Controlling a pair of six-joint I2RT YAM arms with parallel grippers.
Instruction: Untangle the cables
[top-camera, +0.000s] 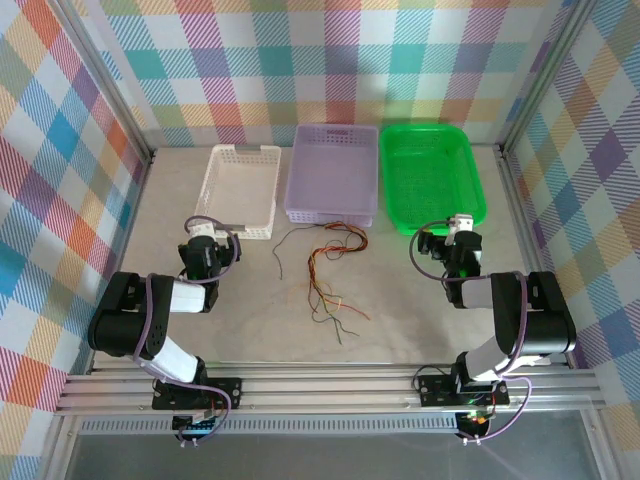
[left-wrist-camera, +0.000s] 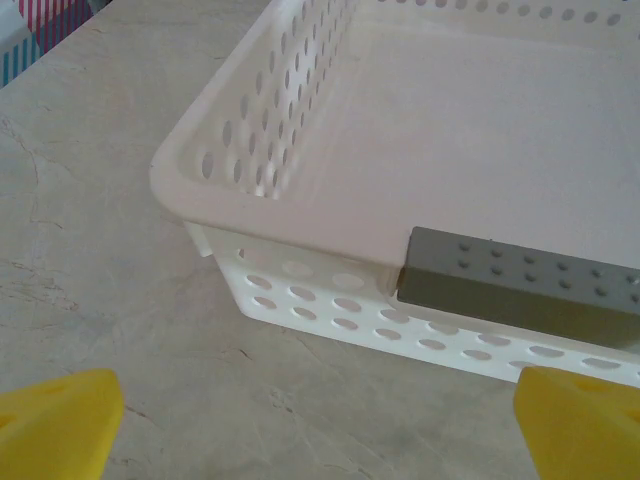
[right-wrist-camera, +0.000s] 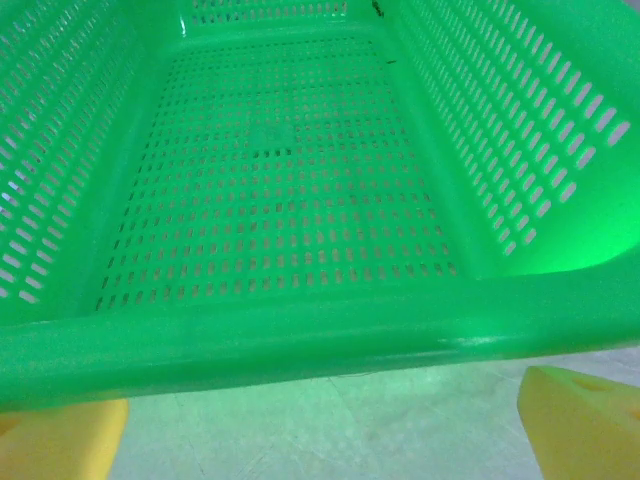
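Note:
The cables (top-camera: 325, 268) are a loose tangle of thin red, orange and dark wires lying on the table in front of the purple basket, midway between the arms. My left gripper (top-camera: 214, 233) sits well left of them, at the near end of the white basket. Its yellow fingers (left-wrist-camera: 58, 420) stand wide apart over bare table, so the left gripper (left-wrist-camera: 320, 430) is open and holds nothing. My right gripper (top-camera: 459, 229) rests to the right of the tangle at the green basket's near rim. This right gripper (right-wrist-camera: 320, 435) is also open and empty.
Three baskets line the back: white (top-camera: 214, 185), purple (top-camera: 300, 180) and green (top-camera: 470, 185). A grey studded block (left-wrist-camera: 520, 285) sits on the white basket's near rim (left-wrist-camera: 300, 225). The green basket's rim (right-wrist-camera: 300, 340) lies close ahead of the right fingers. Checked walls enclose the table.

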